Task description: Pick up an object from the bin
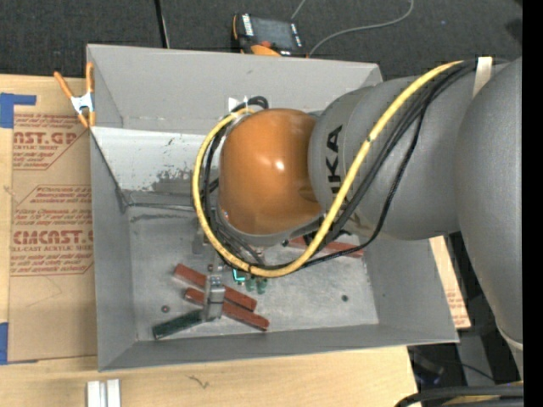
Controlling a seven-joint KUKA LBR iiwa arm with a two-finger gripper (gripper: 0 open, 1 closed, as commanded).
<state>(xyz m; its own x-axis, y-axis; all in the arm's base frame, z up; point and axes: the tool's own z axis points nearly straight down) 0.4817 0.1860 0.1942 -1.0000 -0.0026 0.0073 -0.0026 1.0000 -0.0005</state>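
Where red-brown strips (244,311) lie near bin (153,155) front, fingers (213,305) among them; open or closed unclear.

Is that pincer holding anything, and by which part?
Cannot tell: the pincer is down among reddish-brown strips near the front of the bin, its grip hidden.

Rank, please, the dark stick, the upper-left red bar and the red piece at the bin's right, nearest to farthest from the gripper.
1. Dark stick, front left of the bin; its near end comes right up to the gripper.
2. Upper-left red bar, a little off to the gripper's left and farther back.
3. Red piece, far right, partly under the arm.
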